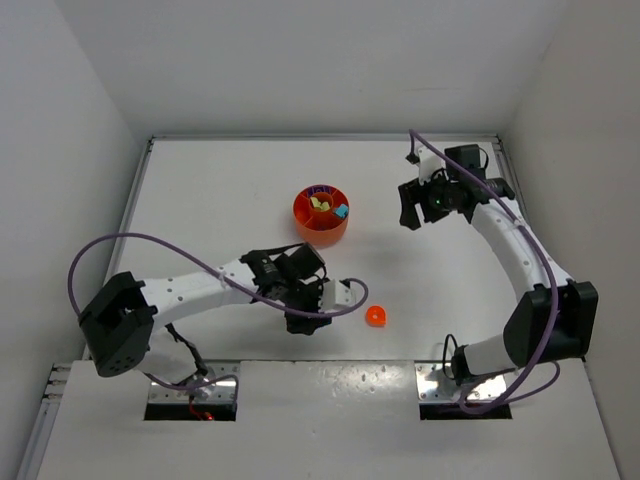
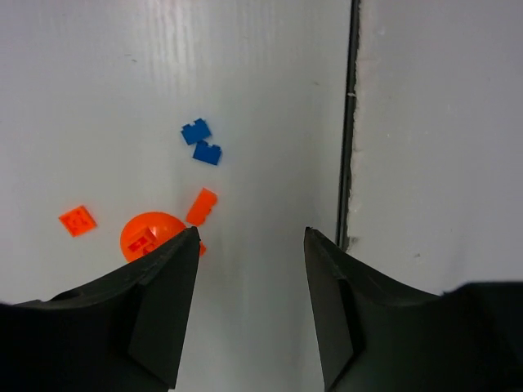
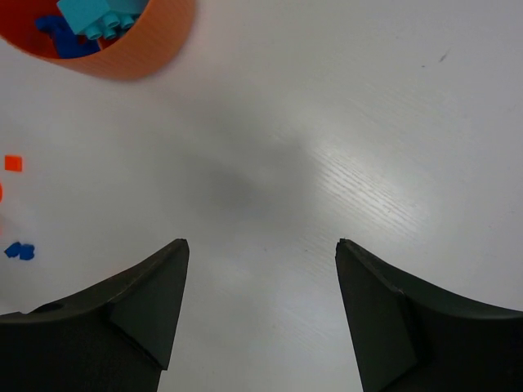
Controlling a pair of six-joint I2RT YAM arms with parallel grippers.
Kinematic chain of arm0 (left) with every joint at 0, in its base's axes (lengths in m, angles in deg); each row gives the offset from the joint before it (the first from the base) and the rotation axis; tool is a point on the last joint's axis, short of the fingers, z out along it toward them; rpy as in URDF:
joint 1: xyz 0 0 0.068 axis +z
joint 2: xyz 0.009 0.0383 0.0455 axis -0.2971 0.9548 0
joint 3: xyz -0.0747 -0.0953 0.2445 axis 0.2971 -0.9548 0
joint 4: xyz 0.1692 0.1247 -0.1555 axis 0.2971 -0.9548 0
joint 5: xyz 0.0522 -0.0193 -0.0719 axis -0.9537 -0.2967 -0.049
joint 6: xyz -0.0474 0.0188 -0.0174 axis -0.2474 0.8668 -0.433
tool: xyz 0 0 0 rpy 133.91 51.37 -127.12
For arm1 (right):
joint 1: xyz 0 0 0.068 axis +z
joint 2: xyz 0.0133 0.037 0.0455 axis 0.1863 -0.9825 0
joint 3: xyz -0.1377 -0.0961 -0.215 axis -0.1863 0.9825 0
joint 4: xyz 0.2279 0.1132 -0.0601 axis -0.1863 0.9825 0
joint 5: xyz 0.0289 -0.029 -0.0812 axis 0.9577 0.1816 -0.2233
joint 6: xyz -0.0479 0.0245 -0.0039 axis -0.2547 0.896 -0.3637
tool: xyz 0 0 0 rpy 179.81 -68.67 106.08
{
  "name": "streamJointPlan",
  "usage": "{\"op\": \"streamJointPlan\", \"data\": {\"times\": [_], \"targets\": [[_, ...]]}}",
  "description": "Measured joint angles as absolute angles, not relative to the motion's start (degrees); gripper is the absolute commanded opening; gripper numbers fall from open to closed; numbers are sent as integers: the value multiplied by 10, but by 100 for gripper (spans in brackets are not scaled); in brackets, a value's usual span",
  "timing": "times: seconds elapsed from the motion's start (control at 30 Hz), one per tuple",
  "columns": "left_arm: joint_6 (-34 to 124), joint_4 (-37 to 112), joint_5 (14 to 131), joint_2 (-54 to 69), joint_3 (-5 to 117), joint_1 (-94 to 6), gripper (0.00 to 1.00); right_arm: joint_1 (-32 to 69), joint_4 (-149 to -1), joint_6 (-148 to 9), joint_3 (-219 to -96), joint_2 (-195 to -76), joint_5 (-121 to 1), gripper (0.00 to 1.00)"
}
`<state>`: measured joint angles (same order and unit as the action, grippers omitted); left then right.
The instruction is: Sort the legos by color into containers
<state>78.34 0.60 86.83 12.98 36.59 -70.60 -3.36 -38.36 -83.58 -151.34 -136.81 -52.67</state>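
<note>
The round orange dish (image 1: 321,214) stands mid-table with lime, cyan and purple bricks in its compartments. It also shows in the right wrist view (image 3: 139,49), with a cyan brick (image 3: 100,15) inside. A round orange piece (image 1: 376,316) lies on the table right of my left gripper (image 1: 306,318). In the left wrist view my left gripper (image 2: 252,238) is open and empty. Ahead of it lie two blue bricks (image 2: 202,142), an orange brick (image 2: 202,206), a flat orange square (image 2: 78,220) and the round orange piece (image 2: 145,237). My right gripper (image 1: 413,216) (image 3: 261,245) is open and empty, right of the dish.
A seam (image 2: 350,122) runs along the table near the front edge. White walls close in the table at the left, back and right. A small orange piece (image 3: 12,162) and blue bricks (image 3: 18,251) show at the left edge of the right wrist view.
</note>
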Motion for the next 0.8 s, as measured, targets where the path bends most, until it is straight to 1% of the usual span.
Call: {"op": "streamJointPlan", "data": {"times": [0.03,0.1,0.2,0.4,0.5,0.57,0.6,0.67,0.8], "targets": [[796,2,863,130,361,-715,57,-34,-378,-836,-1513,-1371,-519,72],[822,4,856,129,353,-731,56,-33,-374,-836,-1513,-1371,-510,72],[852,23,845,129,335,-750,56,-31,-373,-836,-1513,-1372,-501,72],[898,58,833,129,314,-757,56,-31,-373,-836,-1513,-1382,-492,71],[911,85,828,131,314,-761,53,-31,-370,-835,-1513,-1390,-490,71],[916,104,824,137,314,-762,48,-31,-367,-835,-1513,-1393,-489,71],[919,113,822,144,314,-762,48,-31,-366,-835,-1513,-1394,-488,71],[925,123,820,163,314,-762,44,-31,-363,-835,-1513,-1395,-487,71],[928,128,820,195,315,-764,43,-31,-361,-835,-1514,-1398,-484,70]]}}
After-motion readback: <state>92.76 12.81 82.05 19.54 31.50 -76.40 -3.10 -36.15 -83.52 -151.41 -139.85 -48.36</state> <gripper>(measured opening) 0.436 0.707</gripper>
